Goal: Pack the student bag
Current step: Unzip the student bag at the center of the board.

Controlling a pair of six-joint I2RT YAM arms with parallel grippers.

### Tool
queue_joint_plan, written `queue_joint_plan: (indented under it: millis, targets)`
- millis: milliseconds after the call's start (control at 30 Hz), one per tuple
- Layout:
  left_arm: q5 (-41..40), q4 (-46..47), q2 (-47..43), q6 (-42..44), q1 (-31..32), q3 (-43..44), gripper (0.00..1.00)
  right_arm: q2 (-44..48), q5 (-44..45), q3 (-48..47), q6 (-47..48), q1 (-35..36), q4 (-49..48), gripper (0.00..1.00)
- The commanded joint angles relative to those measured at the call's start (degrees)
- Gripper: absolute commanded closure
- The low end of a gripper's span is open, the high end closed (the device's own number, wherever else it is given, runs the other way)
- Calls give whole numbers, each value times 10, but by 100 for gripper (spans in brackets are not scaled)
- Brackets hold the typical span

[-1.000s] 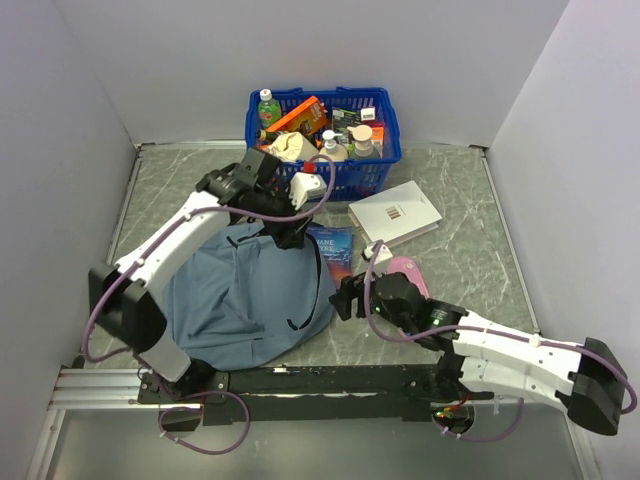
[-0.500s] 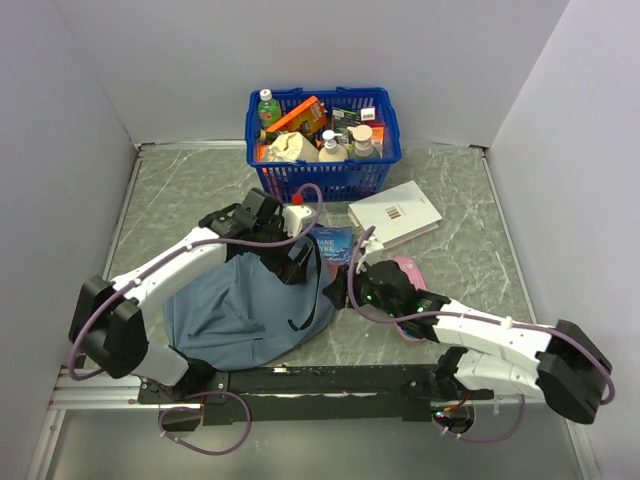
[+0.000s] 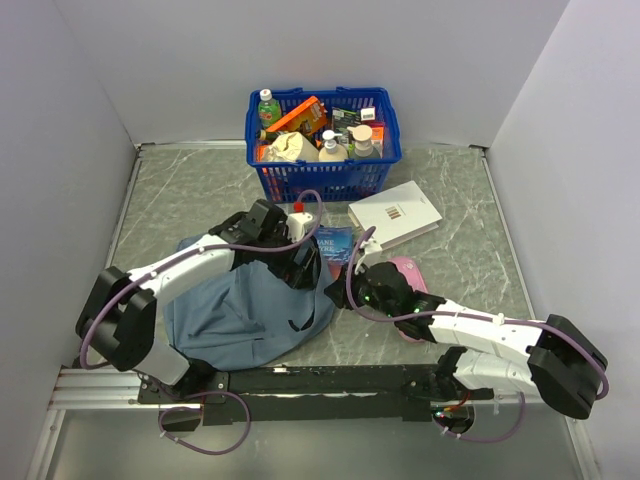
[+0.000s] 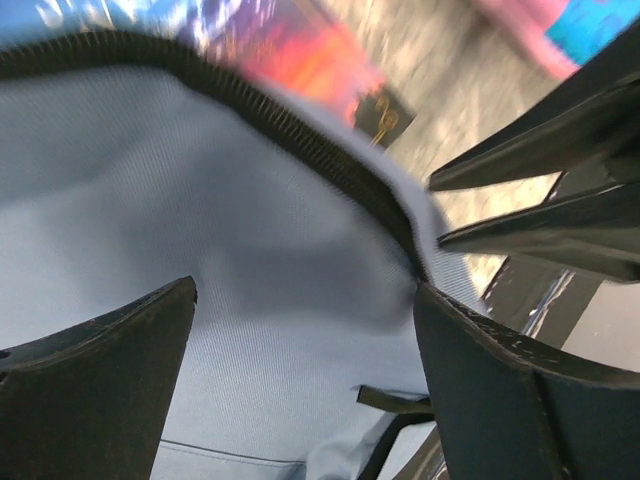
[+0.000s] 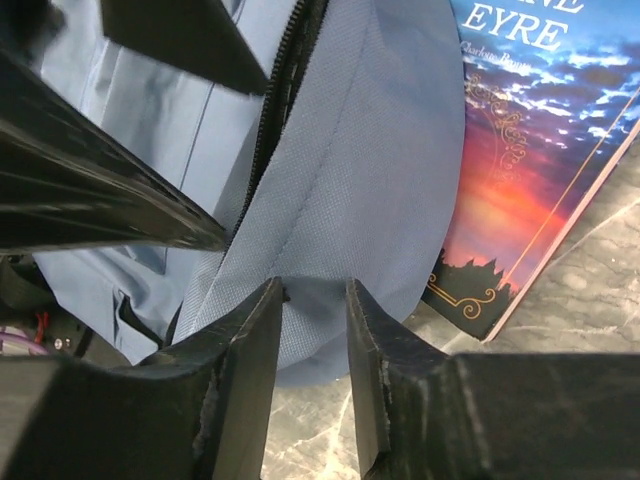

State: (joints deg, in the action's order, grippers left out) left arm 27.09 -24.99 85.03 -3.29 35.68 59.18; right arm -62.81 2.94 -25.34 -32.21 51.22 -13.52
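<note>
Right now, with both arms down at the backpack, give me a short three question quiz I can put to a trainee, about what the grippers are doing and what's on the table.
1. True or false: the left gripper is shut.
2. Pick one. The right gripper is: A wide open; B nipping the edge of the student bag; C out of view.
3. Fill the gap: the white-capped green bottle stands in the blue ____.

Key
1. False: its jaws stand wide apart over the bag's fabric.
2. B.
3. basket.
</note>
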Motion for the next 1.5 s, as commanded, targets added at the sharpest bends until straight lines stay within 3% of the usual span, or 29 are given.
queue_joint_plan:
  millis: [0,167,267,367,400,467,500,533,700,833,900,1067,1100,1167,1233,1333,1467]
  targets:
    - [6,38,7,-15,3,-12,10,4,8,20,-6,-4,-15,63]
    - [1,53,29,-21,4,-5,13,2,-2,35,-15,-5,-32,66]
    - [16,64,38,-27,4,-2,23,-1,-12,42,-18,-3,-45,68]
    - [37,66,42,-27,3,1,47,-5,-17,42,-20,-3,-49,69]
    - [40,65,42,-24,4,2,62,-6,-17,42,-21,-3,-48,69]
    - [41,52,38,-13,4,9,76,-6,-12,41,-19,-3,-43,70]
    - [38,44,36,-9,4,12,93,-4,-11,39,-19,-3,-40,70]
    - [38,37,28,1,4,14,99,-3,-10,39,-17,-2,-38,70]
    - [46,-64,-8,76,-1,57,99,1,7,40,-15,-4,-19,70]
    - [72,-202,-54,216,-5,127,99,8,-4,54,-16,-5,-25,69]
    - [88,-295,-62,286,-17,169,99,6,-9,54,-15,-4,-20,70]
    - [140,-409,-71,383,-76,182,99,-17,-21,47,-17,-2,-20,68]
    - [140,-414,-73,390,-78,173,99,-21,-19,43,-18,-3,-17,65]
    - [138,-411,-80,397,-78,140,99,-20,1,20,-18,-6,19,41]
    - [137,-383,-93,390,-78,118,99,9,36,-7,-12,-20,49,29]
    - [144,-385,-88,412,-78,106,99,50,18,-38,-6,-92,67,22]
    - [144,-460,-62,457,-79,177,99,45,-41,-80,-23,-218,111,21]
